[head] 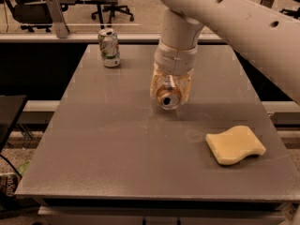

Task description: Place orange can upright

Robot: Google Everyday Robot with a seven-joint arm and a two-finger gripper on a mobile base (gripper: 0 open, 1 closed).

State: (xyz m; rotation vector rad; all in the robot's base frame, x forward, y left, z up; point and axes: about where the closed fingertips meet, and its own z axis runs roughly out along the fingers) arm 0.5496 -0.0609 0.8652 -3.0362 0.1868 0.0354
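Observation:
The orange can (169, 96) lies on its side at the middle of the grey table (117, 149), its silver top end facing the camera. My gripper (170, 90) reaches down from the white arm and its two pale fingers (155, 86) are closed against the can's sides. The can looks tipped and held just above or on the tabletop; I cannot tell which.
A white-and-green can (108, 48) stands upright at the table's far left. A yellow sponge (234, 145) lies at the right front. Office chairs (28, 6) and desks stand beyond the table's far edge.

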